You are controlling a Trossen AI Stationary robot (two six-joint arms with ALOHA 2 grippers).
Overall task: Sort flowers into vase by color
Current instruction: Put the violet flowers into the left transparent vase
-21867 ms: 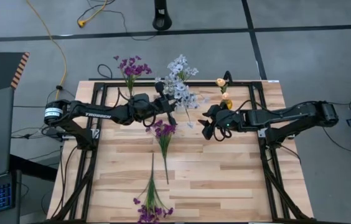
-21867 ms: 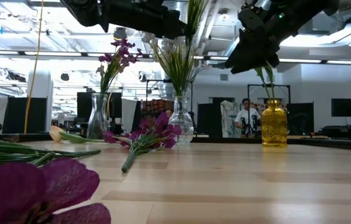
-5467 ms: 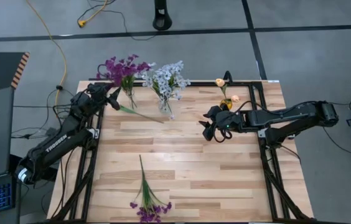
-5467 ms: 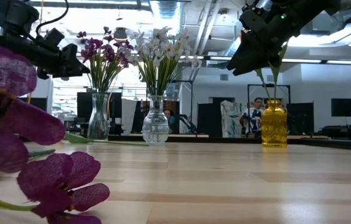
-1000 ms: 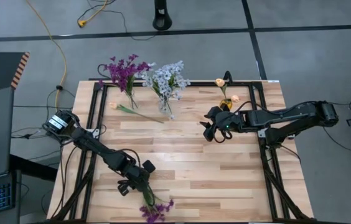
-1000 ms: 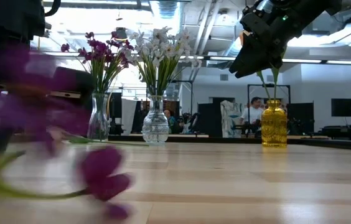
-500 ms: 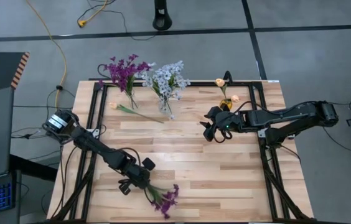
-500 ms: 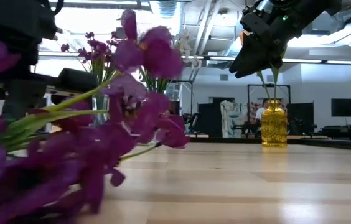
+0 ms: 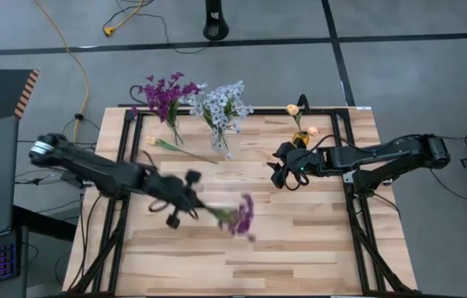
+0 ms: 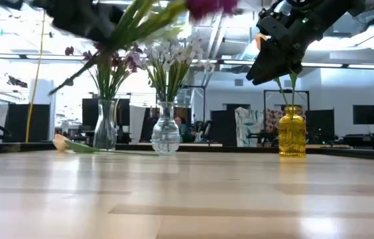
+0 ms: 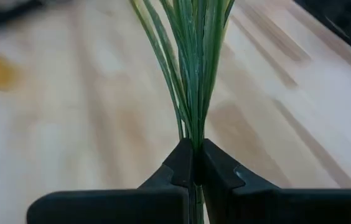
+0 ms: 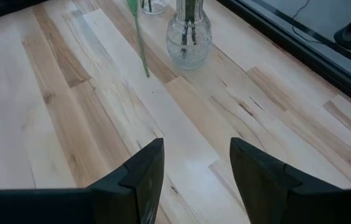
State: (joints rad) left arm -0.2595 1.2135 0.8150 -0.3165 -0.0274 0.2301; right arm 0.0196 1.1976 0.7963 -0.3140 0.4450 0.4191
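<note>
My left gripper [image 9: 185, 199] is over the middle of the table's left half, shut on a purple sprig [image 9: 240, 217] that is off the table. The sprig's green stems [image 11: 191, 74] show in the left wrist view, and its blurred flower head [image 10: 210, 6] is at the low view's top. My right gripper [image 9: 276, 172] hangs open and holds nothing, near the yellow vase [image 10: 292, 131] with peach buds [image 9: 293, 109]. A clear vase [image 10: 105, 126] holds purple sprigs [image 9: 166, 91]. Another clear vase [image 10: 166, 136] holds the blue-white ones [image 9: 221, 106]. My left gripper pinches the purple sprig's bundle of green stems [image 11: 193, 134] between its two fingers, away from the flower head. The stems run forward out of the fingertips. The sprig is lifted clear of the table, its flower head [image 9: 242, 217] pointing toward the table's right.
One peach-bud sprig [image 9: 175, 149] lies flat on the table in front of the two clear vases, its bud [image 10: 60, 142] toward the left edge. All three vases stand along the far edge. Bare wood [image 9: 283, 240] fills the table's middle and near half.
My left gripper has risen from the table's near edge and moved toward the far edge, staying shut on the purple sprig. The sprig has been lifted clear off the wood, and its flower head has swung out toward the table's right.
</note>
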